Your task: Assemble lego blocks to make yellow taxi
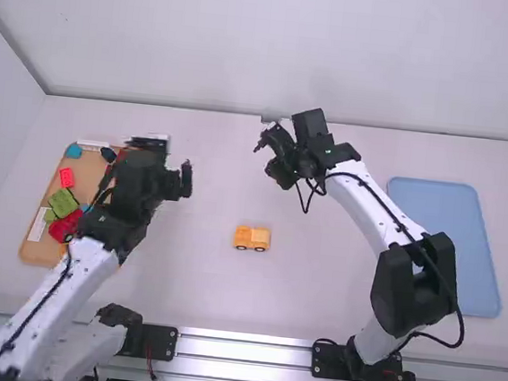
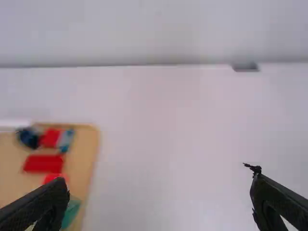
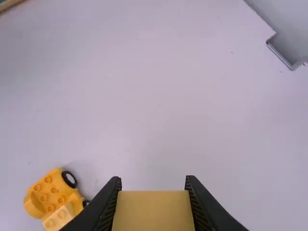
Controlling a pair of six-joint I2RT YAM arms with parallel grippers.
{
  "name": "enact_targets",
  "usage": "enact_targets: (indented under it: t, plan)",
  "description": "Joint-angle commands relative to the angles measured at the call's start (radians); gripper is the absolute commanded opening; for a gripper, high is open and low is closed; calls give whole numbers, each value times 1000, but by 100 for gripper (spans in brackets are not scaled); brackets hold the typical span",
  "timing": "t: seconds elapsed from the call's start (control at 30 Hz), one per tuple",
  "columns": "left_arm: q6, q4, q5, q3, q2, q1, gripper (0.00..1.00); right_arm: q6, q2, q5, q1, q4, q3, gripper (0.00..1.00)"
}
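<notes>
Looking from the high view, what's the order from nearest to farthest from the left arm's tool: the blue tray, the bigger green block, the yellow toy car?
Measured from the left tool:
1. Yellow toy car: just to its right, mid-table.
2. Bigger green block: off to its left.
3. Blue tray: far right side.

Lower left in the right wrist view, the studded yellow toy car looks smooth plastic; mid-frame in the high view, the flat white surface looks matt.
</notes>
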Motion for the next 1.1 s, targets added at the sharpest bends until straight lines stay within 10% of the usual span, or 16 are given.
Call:
enact_targets:
  t: [0.0,0.7,1.07]
  plan:
    - [-201,-45,-228,-47,-115,15,99,-15,23,11,43,-4,-2,4]
    - [-276,-221,-259,-186,-467,91,99,-269,546,148,394,-487,560,0]
    - [-277,-246,-259,-186,-467,93,99,-263,631,186,456,-499,579,0]
